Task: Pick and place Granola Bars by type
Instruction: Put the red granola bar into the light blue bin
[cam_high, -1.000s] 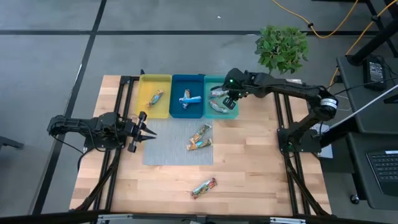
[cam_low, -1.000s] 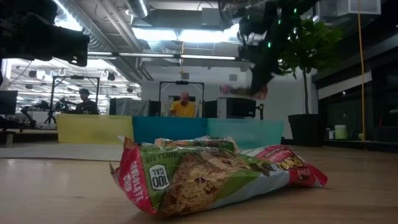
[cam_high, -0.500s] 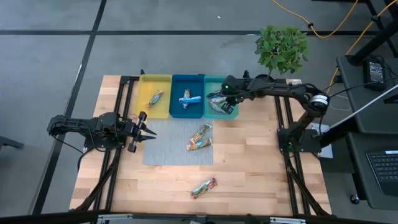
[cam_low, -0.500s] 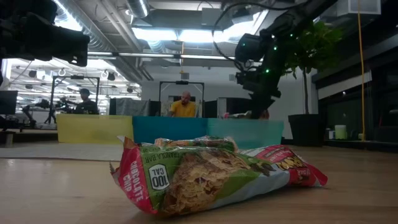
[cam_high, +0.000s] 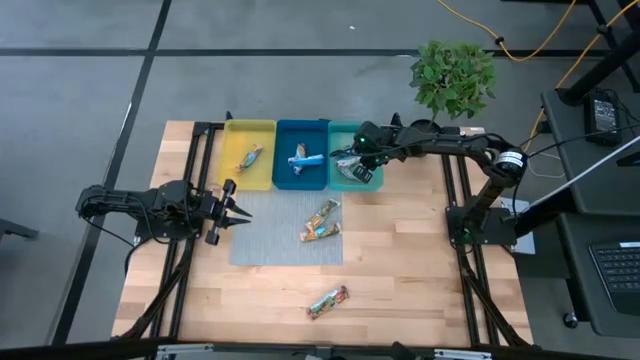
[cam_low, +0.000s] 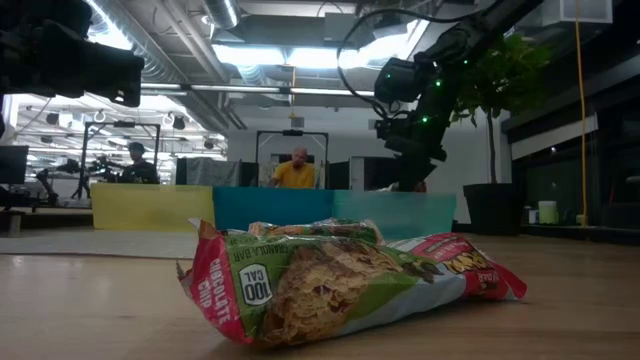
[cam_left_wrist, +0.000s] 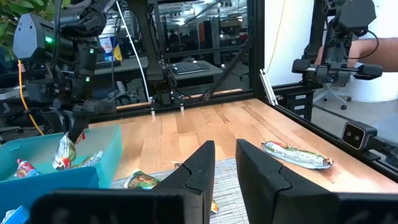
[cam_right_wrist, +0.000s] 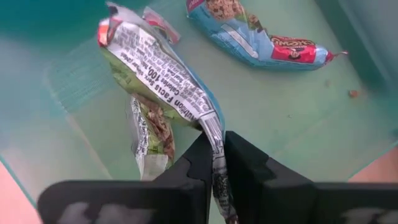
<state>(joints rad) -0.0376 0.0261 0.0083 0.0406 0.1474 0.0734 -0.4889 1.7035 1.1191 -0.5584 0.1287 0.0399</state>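
Placing step under way: right gripper (cam_right_wrist: 214, 163) low inside teal tray (cam_high: 372, 183), fingers pinched on the end of a bar (cam_right_wrist: 163, 70), two more bars just beyond. Next: spread fingers, lift clear. Left gripper (cam_left_wrist: 224, 163) idle, nearly closed, empty; three bars left on the table.

I count three shallow plastic trays in a row — one yellow (cam_high: 248, 164), one blue (cam_high: 301, 171), one teal (cam_high: 372, 183). Foil-wrapped granola bars: one in the yellow tray (cam_high: 249, 156), two in the blue (cam_high: 305, 158), three in the teal (cam_right_wrist: 264, 38), two on the grey mat (cam_high: 320, 222) just below the blue tray — plus one more on bare wood (cam_high: 327, 301).
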